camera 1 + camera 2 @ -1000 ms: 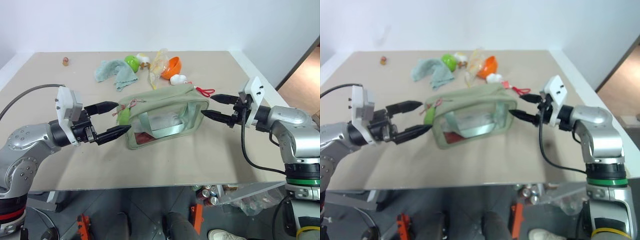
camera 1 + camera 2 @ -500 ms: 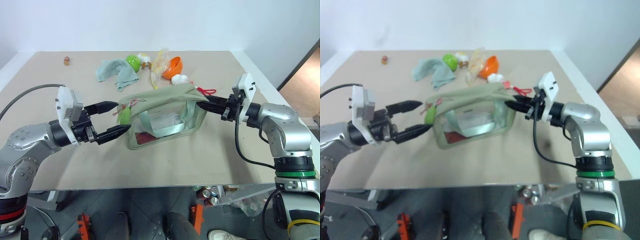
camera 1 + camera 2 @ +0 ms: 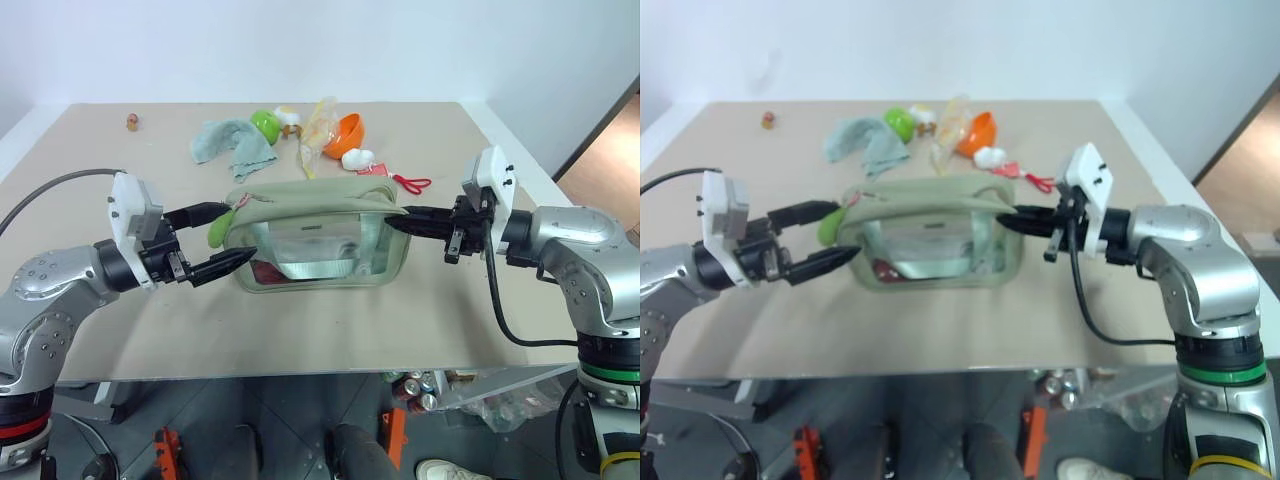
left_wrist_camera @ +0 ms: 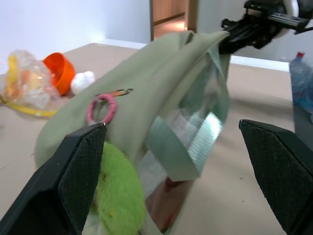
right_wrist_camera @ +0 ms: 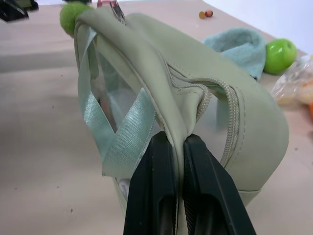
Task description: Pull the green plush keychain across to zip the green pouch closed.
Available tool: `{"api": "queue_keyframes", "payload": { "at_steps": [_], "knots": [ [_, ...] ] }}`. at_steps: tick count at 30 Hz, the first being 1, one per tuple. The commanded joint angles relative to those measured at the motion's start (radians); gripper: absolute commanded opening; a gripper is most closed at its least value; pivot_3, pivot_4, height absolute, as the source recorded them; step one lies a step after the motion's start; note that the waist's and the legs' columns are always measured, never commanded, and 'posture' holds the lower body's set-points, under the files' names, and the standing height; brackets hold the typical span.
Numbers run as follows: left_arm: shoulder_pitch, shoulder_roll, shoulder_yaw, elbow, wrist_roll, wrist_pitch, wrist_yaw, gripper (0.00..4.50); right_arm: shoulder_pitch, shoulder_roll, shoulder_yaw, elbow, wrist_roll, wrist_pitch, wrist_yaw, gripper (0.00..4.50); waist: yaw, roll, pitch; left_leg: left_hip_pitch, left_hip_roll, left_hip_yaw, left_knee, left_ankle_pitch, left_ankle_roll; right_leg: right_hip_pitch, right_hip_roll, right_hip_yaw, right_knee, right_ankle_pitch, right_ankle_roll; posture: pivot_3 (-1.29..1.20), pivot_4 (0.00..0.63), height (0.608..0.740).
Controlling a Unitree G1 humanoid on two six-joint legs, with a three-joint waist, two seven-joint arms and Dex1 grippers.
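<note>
Since a second ago the right gripper (image 3: 398, 222) has closed in from clear of the bag and clamped its two fingers flat on the fabric at the end of the green pouch (image 3: 315, 245), and the pouch, which lay slumped and skewed, now stands squarer and stretched along its top edge. The pouch sits near the middle of the table (image 3: 420, 330) and serves as the landmark: behind it lie a teal cloth (image 3: 232, 143), a glossy green ball (image 3: 265, 123), an orange bowl-shaped shell (image 3: 345, 133) and a crinkled plastic bag (image 3: 318, 125). At the pouch's far end from the right gripper, the left gripper (image 3: 228, 237) hangs with its fingers spread wide, holding nothing, one finger above and one below that corner. The green plush keychain (image 4: 117, 196) dangles against that same end of the pouch, just under a small pink ring (image 4: 101, 108) on the top seam, between the open fingers but not touching them as far as I can tell. Judging by this, the bracing step is done; the keychain has not yet been grasped, and the whole pull across toward the right gripper's end remains.
</note>
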Motion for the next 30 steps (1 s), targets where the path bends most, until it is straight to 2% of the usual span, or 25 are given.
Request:
{"api": "queue_keyframes", "payload": {
  "at_steps": [1, 6, 12, 13, 14, 16, 17, 19, 22, 23, 25, 30],
  "knots": [
    [0.002, 0.014, 0.069, 0.009, 0.007, -0.029, 0.011, 4.5, 0.017, 0.003, -0.009, -0.03, 0.009, -0.017, -0.024, 0.05, -0.001, 0.0, 0.0, 0.0, 0.0, 0.0, 0.0, 0.0, 0.0, 0.0, 0.0, 0.0, 0.0, 0.0, 0.0, 0.0, 0.15, 0.74],
    [0.06, -0.016, 0.088, 0.01, 0.017, -0.039, 0.039, 4.5, 0.037, 0.008, -0.001, -0.017, -0.003, -0.05, -0.031, 0.05, -0.002, 0.0, 0.0, 0.0, 0.001, 0.0, 0.0, 0.0, 0.0, 0.0, 0.0, 0.0, 0.0, 0.0, 0.0, 0.0, 0.15, 0.74],
    [0.082, -0.092, 0.036, 0.02, 0.02, -0.022, 0.088, 4.5, 0.039, -0.002, -0.004, -0.011, -0.004, -0.058, -0.031, 0.05, -0.001, -0.001, 0.0, 0.001, 0.0, 0.0, 0.0, 0.0, 0.0, 0.0, 0.0, 0.0, 0.0, 0.0, 0.0, 0.0, 0.15, 0.74],
    [0.078, -0.105, 0.03, 0.024, 0.03, -0.029, 0.097, 3.96, 0.04, -0.005, -0.005, -0.01, -0.005, -0.06, -0.031, 0.0, -0.001, -0.001, 0.0, 0.001, 0.0, 0.0, 0.0, 0.0, 0.0, 0.001, 0.0, 0.0, 0.0, 0.001, 0.0, 0.0, 0.15, 0.74],
    [0.072, -0.117, 0.027, 0.028, 0.033, -0.033, 0.108, 3.79, 0.04, -0.006, -0.006, -0.009, -0.005, -0.062, -0.03, 0.0, -0.001, -0.001, 0.0, 0.001, 0.0, 0.0, 0.0, 0.0, 0.0, 0.0, 0.0, 0.0, 0.0, 0.001, 0.0, 0.0, 0.15, 0.74],
    [0.06, -0.135, 0.02, 0.034, 0.037, -0.033, 0.124, 3.07, 0.042, -0.01, -0.005, -0.008, -0.008, -0.066, -0.029, 0.0, -0.002, -0.001, 0.0, 0.001, 0.0, 0.0, 0.0, 0.0, 0.0, 0.0, 0.0, 0.0, 0.0, 0.001, 0.0, 0.0, 0.15, 0.74],
    [0.057, -0.141, 0.02, 0.034, 0.031, -0.029, 0.129, 2.91, 0.043, -0.01, -0.006, -0.008, -0.008, -0.067, -0.029, 0.0, -0.002, -0.001, 0.0, 0.0, 0.001, 0.0, 0.0, 0.0, 0.0, 0.0, 0.001, 0.0, 0.0, 0.001, 0.0, 0.0, 0.15, 0.74],
    [0.06, -0.14, 0.018, 0.031, 0.028, -0.024, 0.129, 2.04, 0.045, -0.012, -0.005, -0.007, -0.009, -0.071, -0.029, 0.0, -0.001, -0.001, 0.0, 0.0, 0.001, 0.0, 0.0, 0.0, 0.0, 0.0, 0.001, 0.0, 0.0, 0.001, 0.0, 0.0, 0.15, 0.74],
    [0.048, -0.137, 0.046, 0.016, 0.002, -0.024, 0.135, 1.14, 0.047, -0.017, -0.004, -0.004, -0.014, -0.079, -0.026, 0.0, -0.001, -0.001, 0.0, 0.0, 0.001, 0.0, 0.0, 0.0, 0.0, 0.0, 0.001, 0.0, 0.0, 0.001, 0.0, 0.0, 0.15, 0.74],
    [0.035, -0.131, 0.059, 0.012, -0.021, -0.016, 0.135, 0.67, 0.048, -0.019, -0.003, -0.002, -0.016, -0.082, -0.025, 0.0, -0.001, -0.001, 0.0, 0.0, 0.001, 0.0, 0.0, 0.0, 0.0, 0.0, 0.001, 0.0, 0.0, 0.001, 0.0, 0.0, 0.15, 0.74],
    [0.003, -0.114, 0.074, 0.009, -0.062, 0.006, 0.127, 0.03, 0.05, -0.022, -0.001, -0.001, -0.018, -0.087, -0.023, 0.0, 0.0, -0.001, 0.0, 0.0, 0.001, 0.0, 0.0, 0.0, 0.0, 0.0, 0.001, 0.0, 0.0, 0.001, 0.0, 0.0, 0.15, 0.74],
    [-0.136, -0.077, 0.01, 0.005, -0.091, 0.047, 0.091, 0.03, 0.056, -0.033, 0.003, 0.009, -0.024, -0.1, -0.013, 0.0, 0.0, -0.001, 0.0, 0.0, 0.0, 0.0, 0.001, 0.0, 0.0, 0.001, 0.0, 0.0, 0.0, 0.001, 0.001, 0.0, 0.15, 0.74]
  ]
}}
